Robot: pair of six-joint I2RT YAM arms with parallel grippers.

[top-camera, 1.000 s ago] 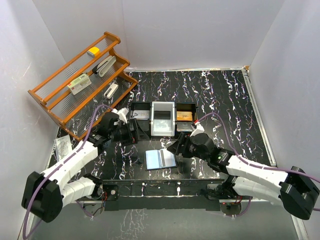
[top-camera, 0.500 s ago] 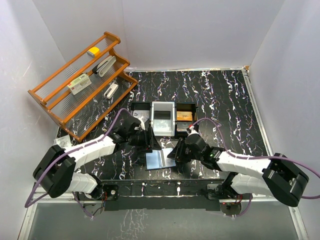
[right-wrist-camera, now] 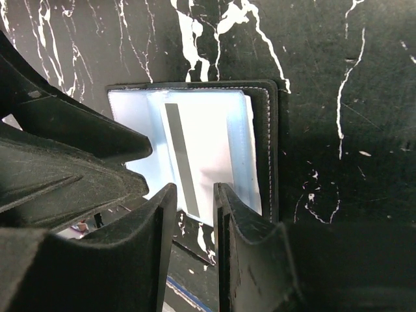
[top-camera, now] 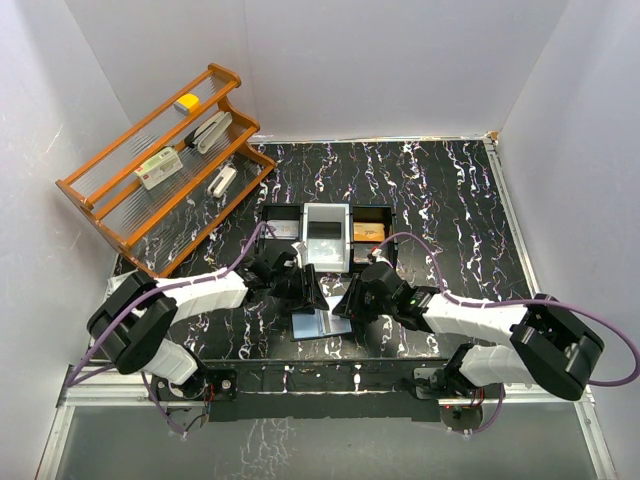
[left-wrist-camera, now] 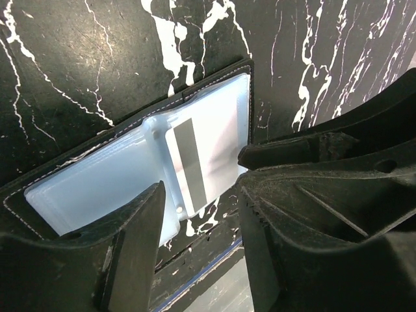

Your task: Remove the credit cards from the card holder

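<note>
Lying open on the black marble table (top-camera: 450, 200) near its front edge, the card holder (top-camera: 318, 323) showed its light blue inside, with a grey-striped card (right-wrist-camera: 201, 156) in one clear pocket. The left gripper (left-wrist-camera: 200, 175) hung over it with jaws partly spread. The right gripper (right-wrist-camera: 195, 190) kept only a narrow gap over the card's edge, and I could not tell whether it pinched the card.

The top external camera sits high behind the near edge of the table (top-camera: 440, 190) and looks down and forward from far off, taking in the whole surface. Each wrist camera looks steeply down from very close to the tabletop. All three views share the card holder (top-camera: 315, 325), small from overhead and filling much of both wrist views.
</note>
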